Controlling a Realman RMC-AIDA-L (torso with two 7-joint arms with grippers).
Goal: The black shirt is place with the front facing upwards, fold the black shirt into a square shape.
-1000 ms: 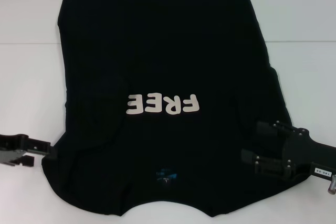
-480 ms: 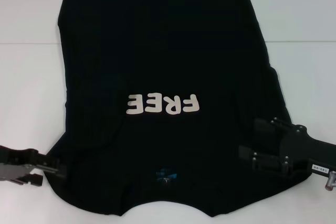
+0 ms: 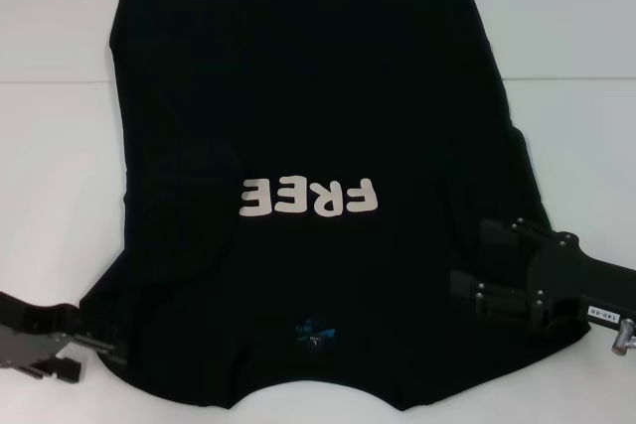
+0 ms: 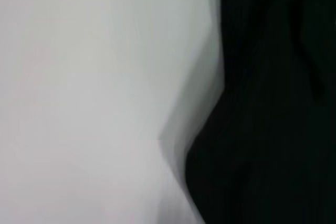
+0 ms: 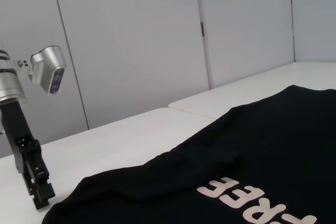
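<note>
Black shirt [image 3: 308,196] lies flat, front up, on the white table [image 3: 60,146], collar end nearest the robot, hem farthest. Left gripper [image 3: 94,345] sits low at the near left edge of the shirt, at the sleeve; jaws point inward toward the cloth, and they are open. In the right wrist view the left gripper [image 5: 39,199] tips down right at the shirt's corner [image 5: 68,208]. Right gripper [image 3: 467,270] is over the near right side of the shirt, jaws pointing inward; they are open against the black cloth. Just beyond both jaws, cream FREE lettering [image 3: 310,198] reads upside down mid-chest. Small blue mark [image 3: 310,333] lies between the grippers, near the collar.
</note>
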